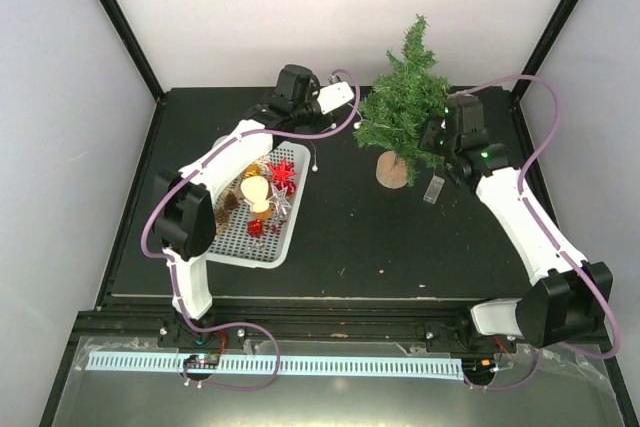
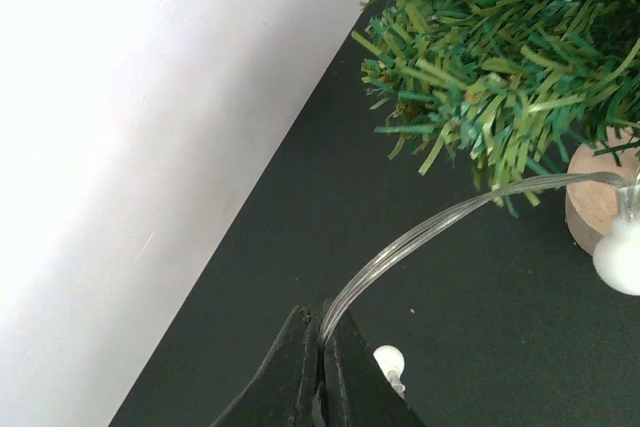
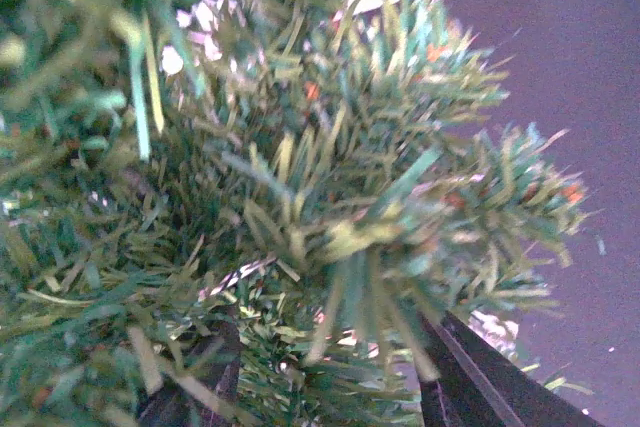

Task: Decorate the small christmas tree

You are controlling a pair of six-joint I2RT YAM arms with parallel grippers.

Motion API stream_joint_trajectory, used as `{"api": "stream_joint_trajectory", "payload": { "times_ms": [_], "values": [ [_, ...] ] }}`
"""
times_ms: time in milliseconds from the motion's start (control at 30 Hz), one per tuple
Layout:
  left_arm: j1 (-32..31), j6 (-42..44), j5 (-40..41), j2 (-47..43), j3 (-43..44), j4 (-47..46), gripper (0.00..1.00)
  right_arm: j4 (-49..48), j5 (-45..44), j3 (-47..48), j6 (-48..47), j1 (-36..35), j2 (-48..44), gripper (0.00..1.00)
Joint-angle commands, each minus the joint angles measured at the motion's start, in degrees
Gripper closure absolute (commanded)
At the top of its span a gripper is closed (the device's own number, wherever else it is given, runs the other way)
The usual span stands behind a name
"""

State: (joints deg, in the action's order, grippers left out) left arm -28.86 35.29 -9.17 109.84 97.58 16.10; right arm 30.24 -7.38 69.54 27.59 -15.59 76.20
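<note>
Clear wire of the light string [image 2: 420, 232] is pinched between your left gripper's [image 2: 320, 322] tightly closed jaws and runs toward the small christmas tree [image 1: 405, 107], upright on the bench [image 1: 350, 247] at the right rear. Your right gripper's [image 3: 330, 332] jaws straddle its branches, set apart; whether they actually grip, you cannot tell. Steady the tree first, then lay the wire around the foliage without pulling it taut.

No legible text, label or number anywhere.
</note>
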Motion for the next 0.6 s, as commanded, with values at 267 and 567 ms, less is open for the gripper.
{"api": "stream_joint_trajectory", "payload": {
  "times_ms": [267,567],
  "values": [
    [-0.73,-1.65,0.07,-2.94,1.94,-0.45,0.99,0.93,-7.49,7.57,-3.25,2.75,4.68,0.51],
    [-0.79,-1.70,0.46,-3.12,1.99,-0.37,0.98,-0.78,-5.09,11.17,-2.94,6.83,7.96,0.51]
  ]
}}
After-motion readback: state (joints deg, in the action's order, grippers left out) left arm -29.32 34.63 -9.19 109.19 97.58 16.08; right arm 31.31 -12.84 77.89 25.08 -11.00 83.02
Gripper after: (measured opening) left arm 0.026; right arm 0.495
